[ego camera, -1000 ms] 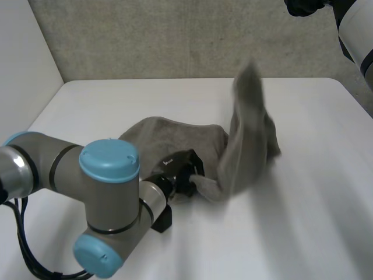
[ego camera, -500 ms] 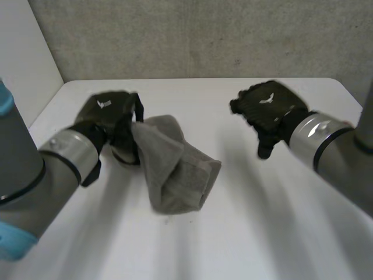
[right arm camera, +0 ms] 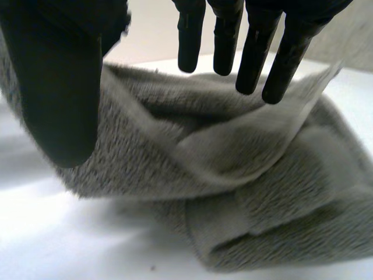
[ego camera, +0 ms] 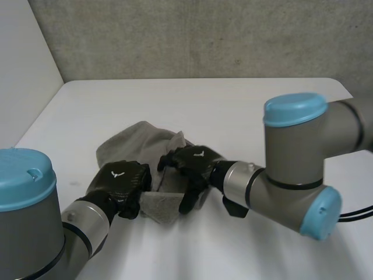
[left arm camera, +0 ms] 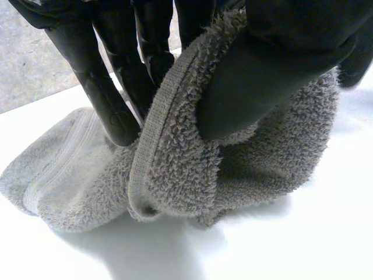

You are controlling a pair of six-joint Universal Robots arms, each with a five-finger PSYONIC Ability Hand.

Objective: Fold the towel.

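Right hand point(ego camera: 189, 165) came to towel point(ego camera: 131, 143) edge.

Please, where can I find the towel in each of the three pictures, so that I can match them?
Head view: the towel lies bunched mid-picture, its near edge at the left hand and the right hand.
Left wrist view: the towel, its edge pinched in the left hand.
Right wrist view: the towel under the right hand's straight fingers.
Shared landmark: the white table beneath it.
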